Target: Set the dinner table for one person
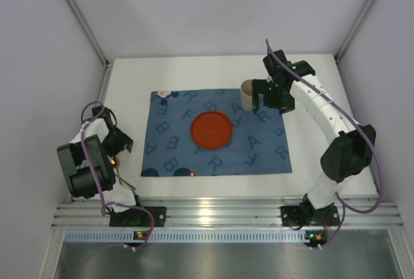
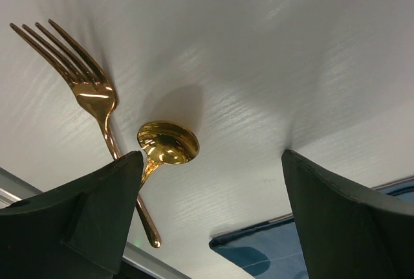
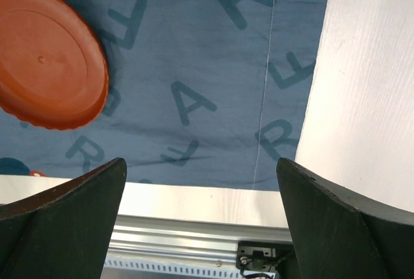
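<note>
The white dinner table (image 1: 194, 75) carries a blue letter-printed mat (image 1: 259, 149) with a red plate (image 1: 212, 130) at its middle. A tan cup (image 1: 248, 94) stands at the mat's far right corner, just left of my right gripper (image 1: 272, 103). That gripper (image 3: 201, 162) hangs open over the mat's right side with nothing between its fingers. A gold fork (image 2: 94, 91) and gold spoon (image 2: 168, 142) lie side by side on the bare table left of the mat. My left gripper (image 2: 212, 156) is open just above them, empty; in the top view it (image 1: 118, 142) is at the table's left edge.
An aluminium rail (image 1: 213, 211) runs along the near edge, where both arm bases are bolted. Grey walls enclose the table on the left, back and right. The mat's near left corner (image 2: 259, 253) lies close to the utensils. The fork handle (image 1: 123, 174) shows beside the left arm.
</note>
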Controlling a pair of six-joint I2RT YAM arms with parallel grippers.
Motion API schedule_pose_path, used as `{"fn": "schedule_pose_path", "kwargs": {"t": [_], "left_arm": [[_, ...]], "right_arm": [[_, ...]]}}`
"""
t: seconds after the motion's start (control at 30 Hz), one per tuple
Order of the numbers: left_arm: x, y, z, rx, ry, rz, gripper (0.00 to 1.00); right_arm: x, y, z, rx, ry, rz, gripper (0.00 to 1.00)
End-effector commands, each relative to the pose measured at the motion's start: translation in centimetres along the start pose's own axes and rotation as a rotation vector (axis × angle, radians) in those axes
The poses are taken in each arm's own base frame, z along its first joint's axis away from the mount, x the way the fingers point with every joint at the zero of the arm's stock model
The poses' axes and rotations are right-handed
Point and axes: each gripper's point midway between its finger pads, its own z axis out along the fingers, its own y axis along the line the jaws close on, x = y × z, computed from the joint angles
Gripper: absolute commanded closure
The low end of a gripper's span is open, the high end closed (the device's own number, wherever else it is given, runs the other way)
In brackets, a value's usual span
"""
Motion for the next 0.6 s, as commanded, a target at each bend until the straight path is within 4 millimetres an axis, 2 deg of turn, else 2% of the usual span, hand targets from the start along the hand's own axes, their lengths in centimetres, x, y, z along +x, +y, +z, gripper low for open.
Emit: {"fn": "schedule_pose_path", "kwargs": {"t": [0.0,0.17,0.2,0.33,0.47,0.53,0.57], "left_arm": [[-0.5,0.0,1.7,-0.019,0.011,-0.006,0.06],[-1.3,-0.7,3.1,-0.02,0.014,-0.007,0.07],[-1.0,-0.8,3.9,-0.033,0.037,-0.003,0.07],[-2.1,-1.6,5.5,-0.041,0.045,-0.003,0.09],[-3.9,-3.0,6.6,-0.03,0.035,-0.013,0.28],[-4.8,-3.7,6.5,-0.021,0.022,-0.03,0.27],[-5.9,-4.5,6.2,-0.001,0.004,-0.039,0.26]], "right_arm": [[0.0,0.8,-0.5,0.003,-0.012,-0.007,0.0],[0.5,0.6,-0.1,0.026,0.013,-0.011,0.0],[0.5,0.5,-0.1,0.033,0.011,-0.013,0.0],[0.6,0.0,-0.3,0.058,0.018,-0.019,0.0],[0.4,-0.3,-0.4,0.075,0.018,-0.02,0.0],[0.6,-0.3,-0.3,0.08,0.026,-0.023,0.0],[0.6,-0.4,-0.2,0.083,0.029,-0.022,0.0]]}}
